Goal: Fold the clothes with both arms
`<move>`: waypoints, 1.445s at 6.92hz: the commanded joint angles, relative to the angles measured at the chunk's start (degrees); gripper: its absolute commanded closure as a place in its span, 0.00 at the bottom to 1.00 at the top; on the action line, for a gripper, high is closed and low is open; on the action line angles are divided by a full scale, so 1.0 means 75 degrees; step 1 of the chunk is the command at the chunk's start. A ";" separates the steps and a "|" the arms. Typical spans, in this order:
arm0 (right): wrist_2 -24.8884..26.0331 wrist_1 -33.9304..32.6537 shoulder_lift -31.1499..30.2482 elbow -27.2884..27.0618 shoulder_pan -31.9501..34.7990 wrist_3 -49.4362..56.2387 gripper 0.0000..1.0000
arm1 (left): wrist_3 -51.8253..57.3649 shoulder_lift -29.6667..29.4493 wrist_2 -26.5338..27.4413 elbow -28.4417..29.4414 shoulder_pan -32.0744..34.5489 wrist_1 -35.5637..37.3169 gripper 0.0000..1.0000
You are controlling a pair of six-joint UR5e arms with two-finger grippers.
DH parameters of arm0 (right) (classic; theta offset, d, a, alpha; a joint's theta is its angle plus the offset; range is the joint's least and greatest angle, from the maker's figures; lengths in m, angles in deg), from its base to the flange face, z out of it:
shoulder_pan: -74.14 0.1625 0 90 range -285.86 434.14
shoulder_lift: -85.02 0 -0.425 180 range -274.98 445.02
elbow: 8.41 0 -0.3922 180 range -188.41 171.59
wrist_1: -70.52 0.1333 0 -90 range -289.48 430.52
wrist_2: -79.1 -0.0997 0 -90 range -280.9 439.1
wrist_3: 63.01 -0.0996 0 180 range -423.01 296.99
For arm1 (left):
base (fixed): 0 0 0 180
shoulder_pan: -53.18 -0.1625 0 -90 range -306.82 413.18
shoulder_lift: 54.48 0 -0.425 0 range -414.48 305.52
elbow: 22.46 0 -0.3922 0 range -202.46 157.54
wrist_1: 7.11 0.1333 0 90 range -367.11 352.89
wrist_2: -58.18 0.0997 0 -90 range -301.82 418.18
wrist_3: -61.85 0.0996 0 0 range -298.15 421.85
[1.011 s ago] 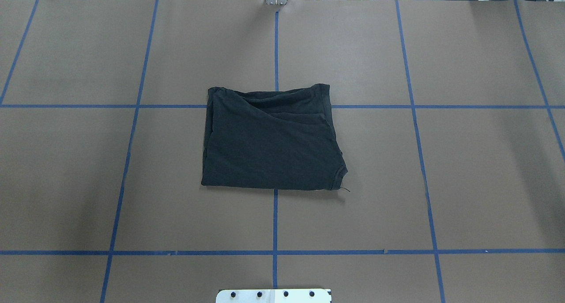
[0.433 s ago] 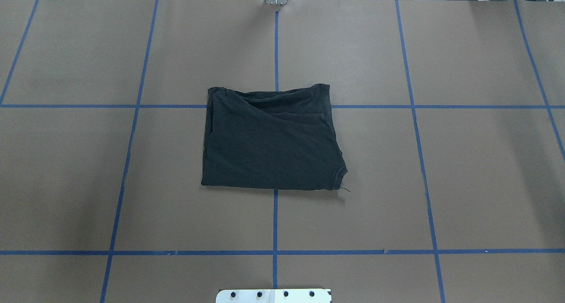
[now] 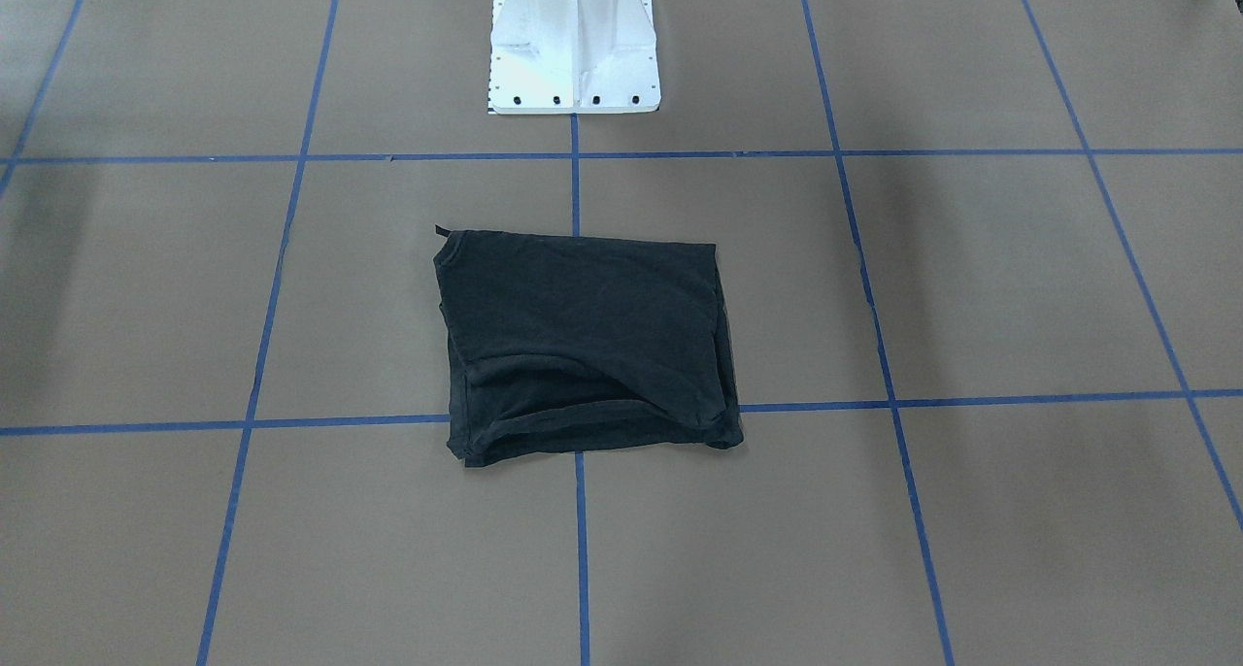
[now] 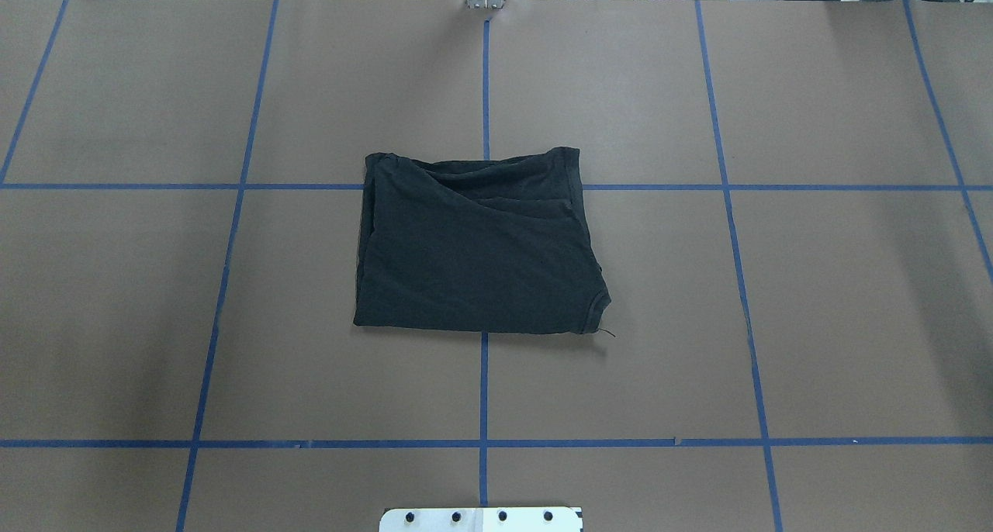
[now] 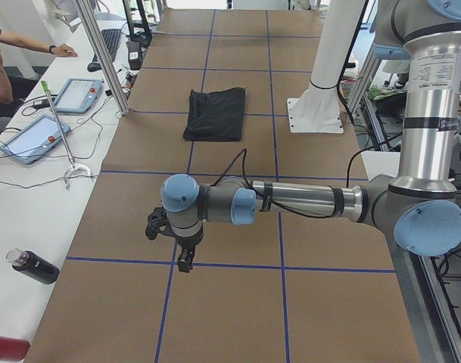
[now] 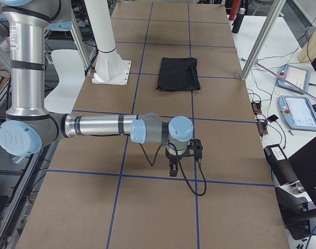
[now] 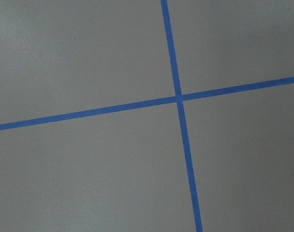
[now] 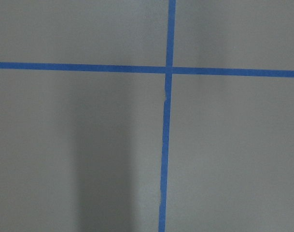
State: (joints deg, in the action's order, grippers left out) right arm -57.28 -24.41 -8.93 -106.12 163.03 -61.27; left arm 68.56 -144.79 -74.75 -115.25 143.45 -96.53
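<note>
Exterior left view: left pincer (image 5: 183, 262) hung above table (image 5: 238, 310) near its left end, spread impossible to tell. Right pincer (image 6: 173, 169) near right end, likewise. Folded T-shirt (image 4: 477, 245) lay at table centre.

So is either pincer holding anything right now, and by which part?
Nothing is held. The black T-shirt lies folded on the table, far from the left pincer and the right pincer; nothing hangs from either.
</note>
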 commanded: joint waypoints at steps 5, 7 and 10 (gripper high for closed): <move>0.0009 0.0000 0.0000 0.0020 0.0008 -0.0009 0.00 | -0.0038 -0.0042 0.0053 0.0008 0.0000 0.0005 0.01; 0.0009 -0.0012 -0.0012 0.0032 0.0008 -0.0009 0.00 | -0.0108 -0.0042 0.0065 0.0020 0.0011 0.0016 0.01; 0.0009 0.0000 0.0000 0.0032 0.0020 -0.0009 0.00 | -0.1140 -0.0065 0.0065 -0.0004 -0.0012 0.0017 0.01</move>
State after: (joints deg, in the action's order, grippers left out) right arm -57.22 -24.41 -8.95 -105.88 163.15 -61.34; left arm 61.51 -145.24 -74.27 -115.24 143.41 -96.41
